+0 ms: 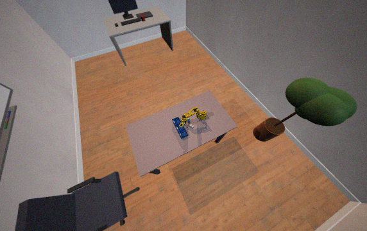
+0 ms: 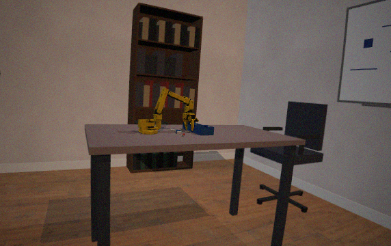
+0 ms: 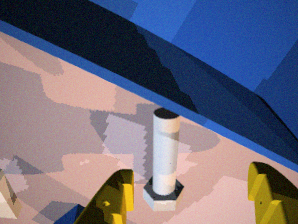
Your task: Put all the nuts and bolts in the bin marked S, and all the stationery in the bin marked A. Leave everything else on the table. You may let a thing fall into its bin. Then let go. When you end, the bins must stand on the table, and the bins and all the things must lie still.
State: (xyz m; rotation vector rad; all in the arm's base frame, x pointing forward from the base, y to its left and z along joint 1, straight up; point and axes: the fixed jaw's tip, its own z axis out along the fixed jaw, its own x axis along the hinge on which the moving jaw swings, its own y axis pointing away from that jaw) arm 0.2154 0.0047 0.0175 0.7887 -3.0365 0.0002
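A silver bolt (image 3: 165, 155) stands on its hex head in the wrist view, close beside the wall of a blue bin (image 3: 235, 45) (image 2: 206, 130). My gripper (image 3: 191, 186) (image 2: 189, 129) is partly open with nothing held; the bolt shows between the two yellow fingers, nearer the left one. The blue bins stand joined in a row in the top view; their letters cannot be read. A blue piece (image 3: 72, 214) is cut off at the bottom left of the wrist view, and a pale piece (image 3: 7, 199) lies at its left edge. Bin contents are unclear.
A small red-tipped thing (image 2: 183, 134) lies on the table (image 2: 130, 141) (image 1: 151, 141) in front of the gripper. A small white thing (image 1: 191, 126) lies between the bins and the arm's base. The bin wall rises close to the fingers.
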